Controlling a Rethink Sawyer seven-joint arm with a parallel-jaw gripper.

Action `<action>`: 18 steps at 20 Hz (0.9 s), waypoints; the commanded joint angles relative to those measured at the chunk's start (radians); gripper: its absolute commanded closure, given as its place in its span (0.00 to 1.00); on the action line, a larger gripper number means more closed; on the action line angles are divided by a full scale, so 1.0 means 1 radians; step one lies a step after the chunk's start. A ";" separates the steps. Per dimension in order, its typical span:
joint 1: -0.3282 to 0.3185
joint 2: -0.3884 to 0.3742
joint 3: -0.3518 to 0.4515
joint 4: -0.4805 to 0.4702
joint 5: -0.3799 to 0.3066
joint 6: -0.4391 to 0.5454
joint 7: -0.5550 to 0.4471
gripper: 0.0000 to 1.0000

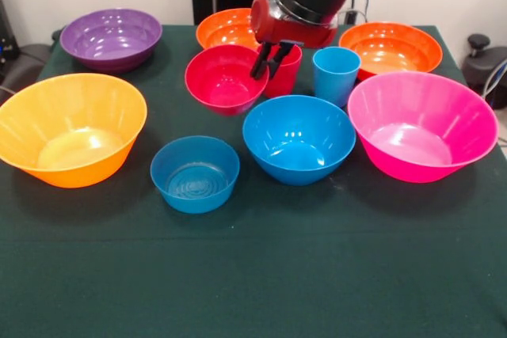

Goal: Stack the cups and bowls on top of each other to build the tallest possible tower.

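Observation:
My gripper [269, 59] comes down at the back middle, and its two black fingers [260, 62] pinch the right rim of the small red bowl [224, 78]. That bowl tilts toward the front and looks raised off the cloth. The red cup [287, 75] stands upright just behind the fingers, partly hidden by them. To its right is the light blue cup [336, 75], also upright. In front lie the mid-sized blue bowl [299, 138] and the small blue bowl [195, 172], each on its own. No tower stands anywhere.
A large yellow-orange bowl [70, 128] sits at the left and a large pink bowl [421, 124] at the right. At the back are a purple bowl [111, 37] and two orange bowls [224, 28] [392, 47]. Dark green cloth [253, 275] covers the table.

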 commanded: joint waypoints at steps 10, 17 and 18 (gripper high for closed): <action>0.067 0.137 0.064 -0.351 0.005 0.166 0.083 1.00; 0.056 0.229 0.065 -0.510 0.030 0.239 0.092 1.00; 0.053 0.244 0.064 -0.532 0.033 0.243 0.093 1.00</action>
